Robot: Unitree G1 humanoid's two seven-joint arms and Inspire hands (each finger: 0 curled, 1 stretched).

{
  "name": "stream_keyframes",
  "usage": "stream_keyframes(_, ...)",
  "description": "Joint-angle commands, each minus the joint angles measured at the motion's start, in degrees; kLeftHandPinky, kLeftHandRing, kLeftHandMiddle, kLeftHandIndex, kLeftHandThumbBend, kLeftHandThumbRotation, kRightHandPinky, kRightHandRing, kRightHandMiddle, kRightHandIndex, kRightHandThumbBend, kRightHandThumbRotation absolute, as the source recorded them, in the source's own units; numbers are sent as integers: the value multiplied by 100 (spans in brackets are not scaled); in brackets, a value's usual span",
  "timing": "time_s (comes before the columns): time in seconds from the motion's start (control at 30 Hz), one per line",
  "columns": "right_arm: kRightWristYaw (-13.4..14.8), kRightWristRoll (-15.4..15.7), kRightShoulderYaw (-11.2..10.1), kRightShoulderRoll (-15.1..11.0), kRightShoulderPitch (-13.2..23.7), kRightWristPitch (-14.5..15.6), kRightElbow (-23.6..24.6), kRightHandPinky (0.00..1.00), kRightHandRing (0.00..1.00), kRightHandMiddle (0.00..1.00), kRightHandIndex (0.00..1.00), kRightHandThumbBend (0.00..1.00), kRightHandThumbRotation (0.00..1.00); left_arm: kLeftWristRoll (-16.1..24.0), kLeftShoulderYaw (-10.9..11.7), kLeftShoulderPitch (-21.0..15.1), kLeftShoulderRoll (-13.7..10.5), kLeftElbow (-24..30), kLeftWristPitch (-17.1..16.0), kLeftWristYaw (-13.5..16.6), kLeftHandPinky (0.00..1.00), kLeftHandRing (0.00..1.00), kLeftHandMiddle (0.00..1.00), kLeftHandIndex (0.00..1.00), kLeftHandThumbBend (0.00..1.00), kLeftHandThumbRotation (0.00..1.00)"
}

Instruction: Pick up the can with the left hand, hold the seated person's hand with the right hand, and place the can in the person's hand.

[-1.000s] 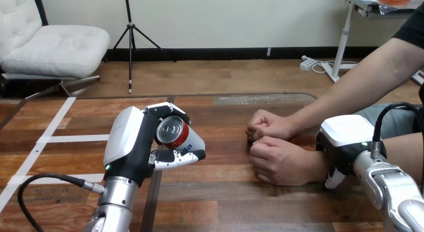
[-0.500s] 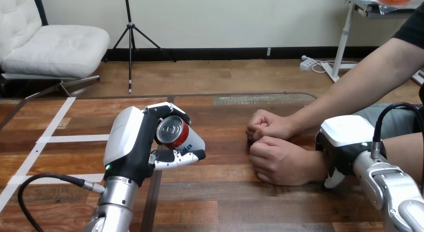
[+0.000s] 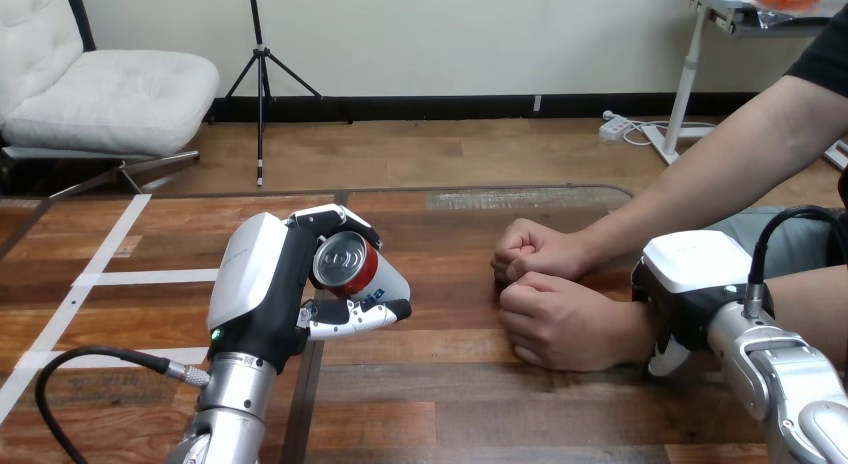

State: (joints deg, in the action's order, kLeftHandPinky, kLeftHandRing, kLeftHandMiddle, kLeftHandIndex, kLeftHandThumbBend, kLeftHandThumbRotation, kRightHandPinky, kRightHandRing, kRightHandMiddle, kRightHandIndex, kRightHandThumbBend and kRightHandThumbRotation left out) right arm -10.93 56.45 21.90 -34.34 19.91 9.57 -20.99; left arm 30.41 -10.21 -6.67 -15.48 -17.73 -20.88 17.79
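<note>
My left hand (image 3: 262, 284) is shut on a red and silver can (image 3: 347, 265) and holds it tilted above the table's left middle, its top facing me. The person's two hands rest as fists on the table at the right, one nearer me (image 3: 560, 319) and one behind it (image 3: 535, 249). My right hand (image 3: 690, 269) sits over the wrist of the nearer fist. Its thumb (image 3: 664, 360) curls down the wrist's near side, and the other fingers are hidden behind the wrist. A gap of bare table separates the can from the fists.
The wooden table (image 3: 450, 394) has white tape lines (image 3: 110, 246) on its left part. The person's forearms reach in from the right edge. A black cable loops beside my left forearm at the bottom left.
</note>
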Motion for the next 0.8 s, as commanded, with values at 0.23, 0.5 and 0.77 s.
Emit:
stream_keyframes(0.23,27,-132,-316,-222,74,88,889,23,32,43,53,74,0,-119,130,-548,18,276,-118,2,33,39,48,50,69,0)
stream_keyframes(0.5,-35,-202,-412,-269,23,148,1247,24,33,43,54,73,0,-198,89,-706,66,294,-133,-122,33,39,48,50,69,0)
stream_keyframes(0.77,107,-280,-524,-344,-59,-9,1523,20,29,40,53,79,0,-262,70,-861,170,257,-176,-193,33,40,47,50,69,0)
